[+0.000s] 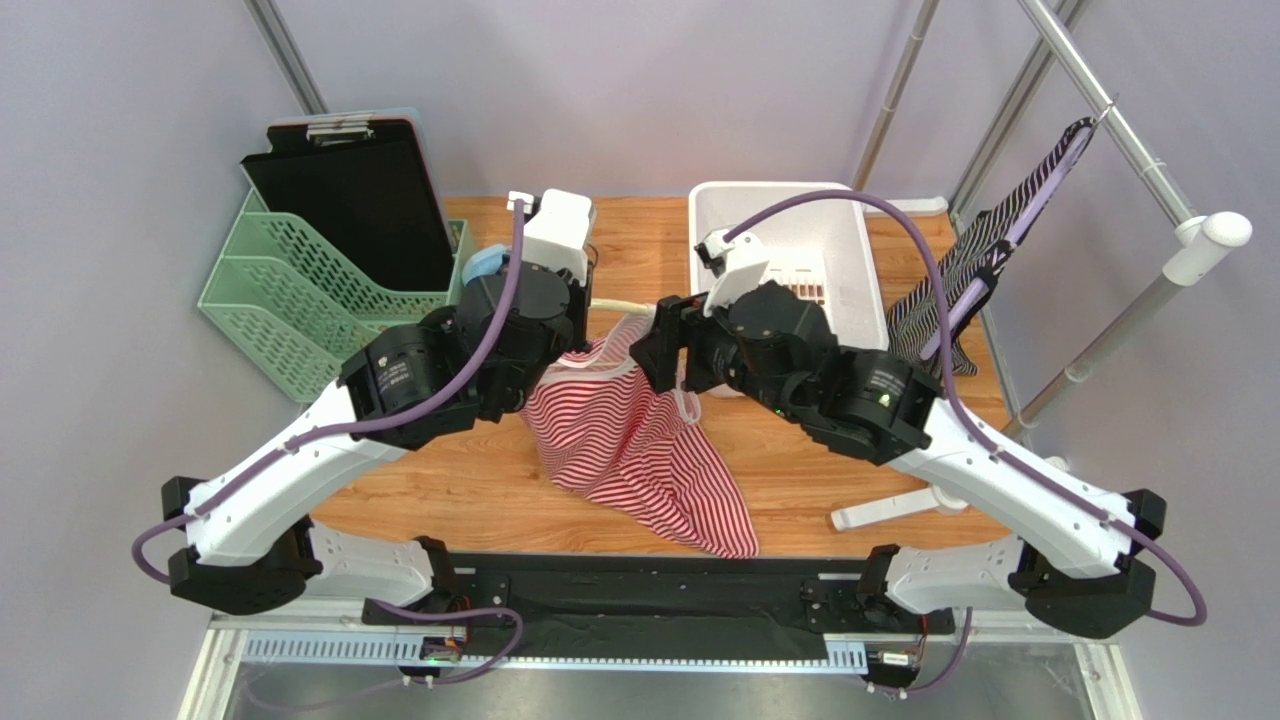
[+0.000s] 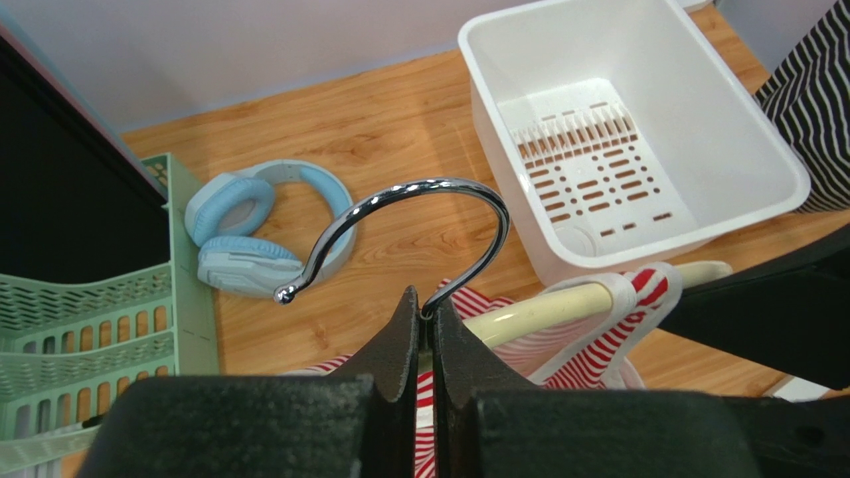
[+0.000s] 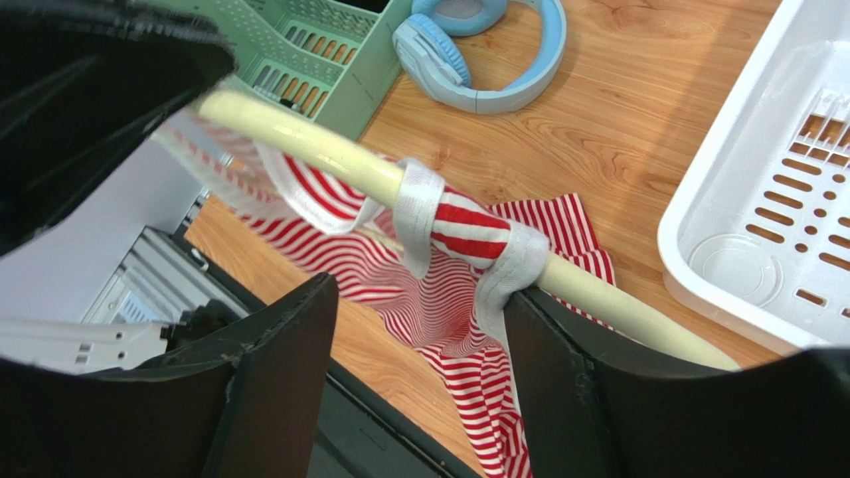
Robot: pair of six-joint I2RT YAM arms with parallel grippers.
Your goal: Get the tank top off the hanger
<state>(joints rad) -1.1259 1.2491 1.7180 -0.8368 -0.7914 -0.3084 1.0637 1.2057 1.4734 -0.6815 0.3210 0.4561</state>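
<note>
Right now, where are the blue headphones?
In the left wrist view, the blue headphones lie on the wooden table. They are right beside the green tray, left of the white basket, just beyond the hanger's hook.

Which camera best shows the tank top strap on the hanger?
Right wrist: the strap wraps the hanger arm, close and unobstructed. Left wrist shows it smaller, off to one side. Top external shows only the tank top draped below; the strap is hidden there.
</note>
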